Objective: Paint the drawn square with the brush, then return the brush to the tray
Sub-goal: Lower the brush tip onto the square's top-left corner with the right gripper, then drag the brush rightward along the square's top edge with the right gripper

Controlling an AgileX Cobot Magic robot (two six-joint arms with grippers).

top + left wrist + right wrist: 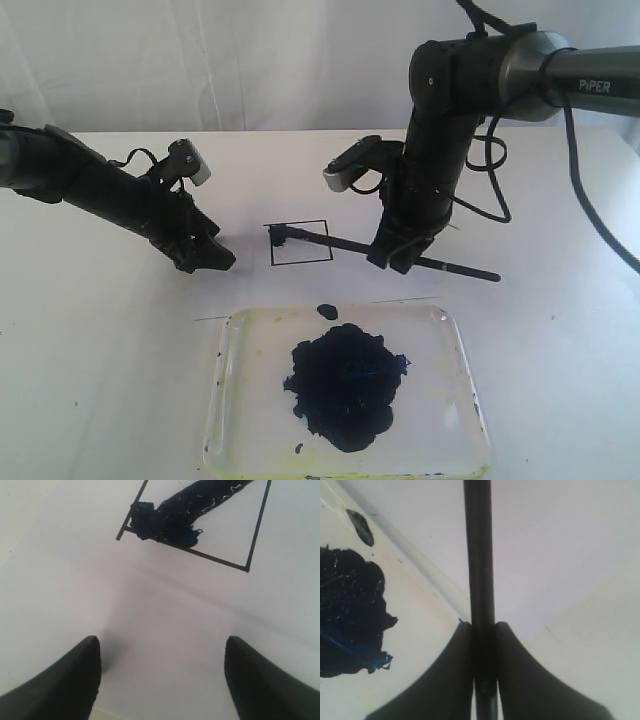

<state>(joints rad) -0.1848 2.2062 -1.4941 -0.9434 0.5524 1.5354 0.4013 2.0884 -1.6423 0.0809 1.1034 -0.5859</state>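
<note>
Gripping the brush (340,243) partway along its shaft, my right gripper (398,262) has its jaws clamped on the thin black stick; the right wrist view shows the shaft (479,555) pinched between them. From that gripper the brush slants up and to the left in the exterior view, and its paint-loaded tip touches the upper left corner of the drawn square (301,243), whose inside is mostly white. My left gripper (210,258) hovers just left of the square over the paper sheet (250,285), jaws spread wide and holding nothing. I see the tray (440,380) near the paper's front edge, with its dark paint blob (345,385).
</note>
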